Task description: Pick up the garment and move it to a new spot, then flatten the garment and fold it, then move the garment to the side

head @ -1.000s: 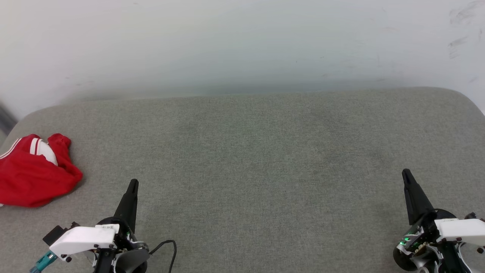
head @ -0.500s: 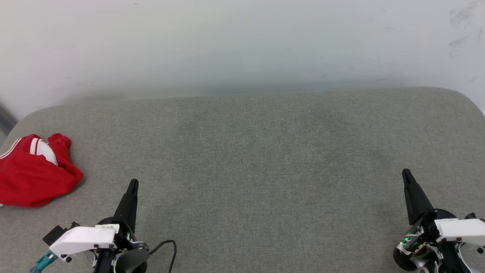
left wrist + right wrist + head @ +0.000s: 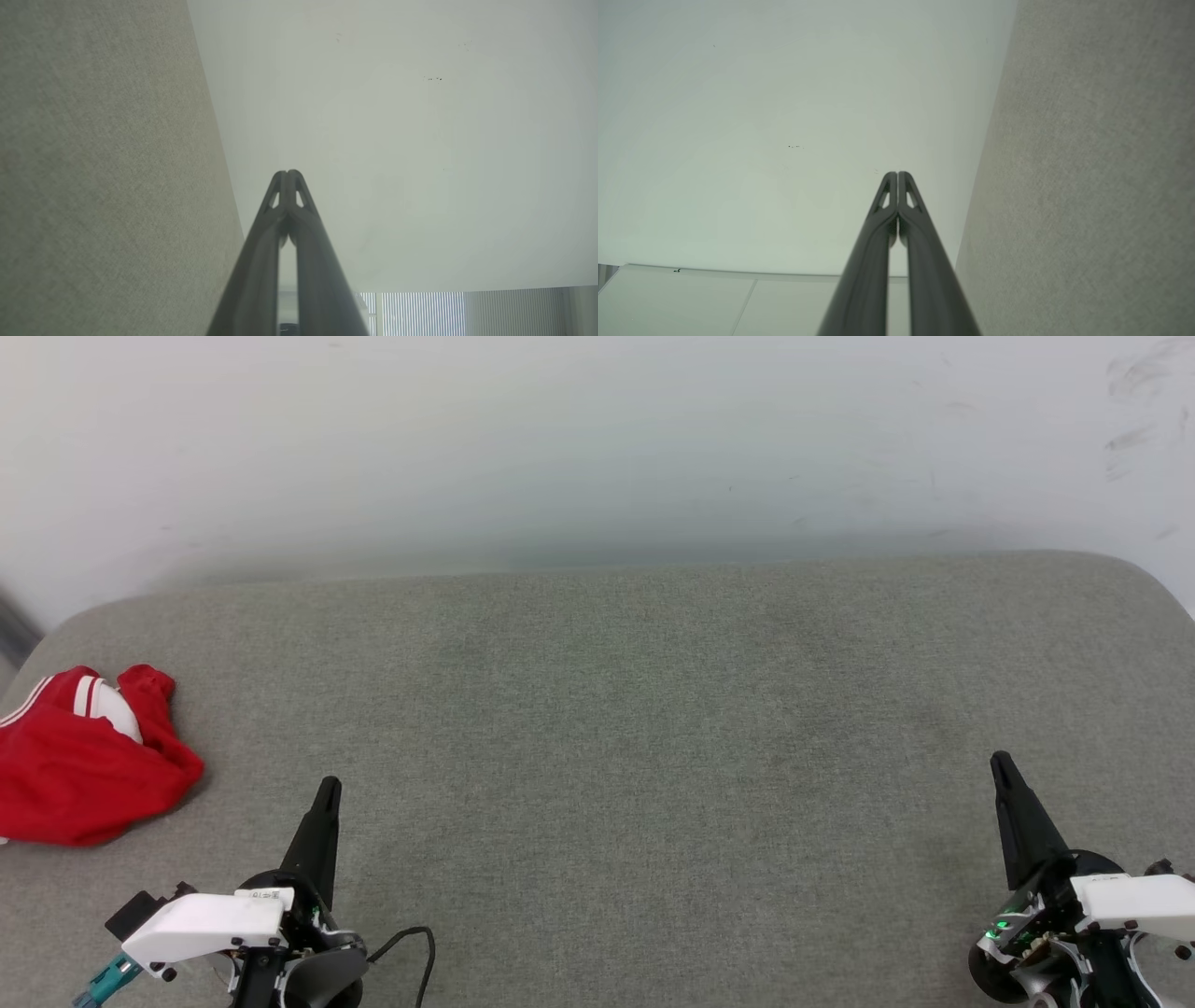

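At the far left edge of the grey fabric-covered surface [image 3: 597, 709], the garment [image 3: 84, 775] lies in a crumpled red heap. A patch of white sleeve and some red-and-white striped trim show along its upper side, and its left part runs past the border of the head view. The left gripper [image 3: 328, 788] sits at the lower left of that view, near the garment but apart from it, a little to its right and closer to the robot. Its two dark fingers are pressed together into a single point and hold nothing. A black cable [image 3: 417, 947] loops over the fabric just beside its wrist. The right gripper [image 3: 1001, 763] sits at the lower right, well apart from the garment, with the wide bare stretch of fabric between them. Its fingers are likewise closed tip to tip and empty, and a small green light [image 3: 995, 926] glows at its base. Behind the surface rises a pale wall [image 3: 597, 448] with faint scuff marks [image 3: 1134, 439] toward its upper right. From the left wrist view the fingers [image 3: 261, 261] meet at their tips with nothing clamped, grey fabric on one side and the wall on the other, and vertical blinds [image 3: 420, 310] along the bottom. The right wrist view shows the same closed, empty pair of fingers [image 3: 924, 261].
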